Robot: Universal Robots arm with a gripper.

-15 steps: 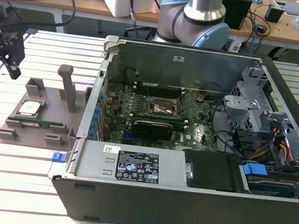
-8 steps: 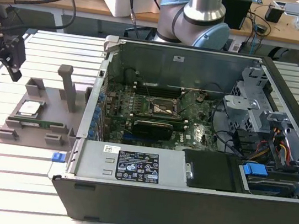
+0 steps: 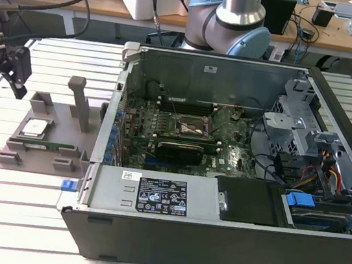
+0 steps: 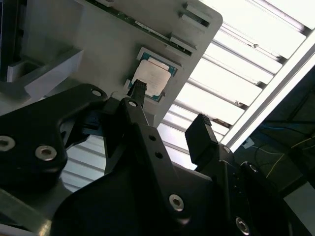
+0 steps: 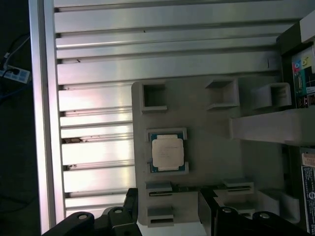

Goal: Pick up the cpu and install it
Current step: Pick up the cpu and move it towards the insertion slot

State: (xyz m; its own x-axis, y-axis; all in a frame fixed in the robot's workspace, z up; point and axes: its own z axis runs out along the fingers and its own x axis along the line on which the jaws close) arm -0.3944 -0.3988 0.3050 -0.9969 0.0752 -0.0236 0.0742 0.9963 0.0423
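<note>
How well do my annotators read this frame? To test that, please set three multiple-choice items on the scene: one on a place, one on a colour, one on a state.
1. Where does the cpu lie?
A. in the motherboard socket
B. in a recess of the grey tray
C. between the fingers

2. What colour is the cpu's top plate?
A. silver
B. red
C. black

3. How is the gripper?
A. shut on the cpu
B. shut on a memory stick
C. open, holding nothing

Key: 1 B, since both wrist views show the chip seated in the tray's square recess. 2 A, since its plate shines silver against a darker rim. 3 C, since the two black fingers stand apart above the tray with nothing between them.
</note>
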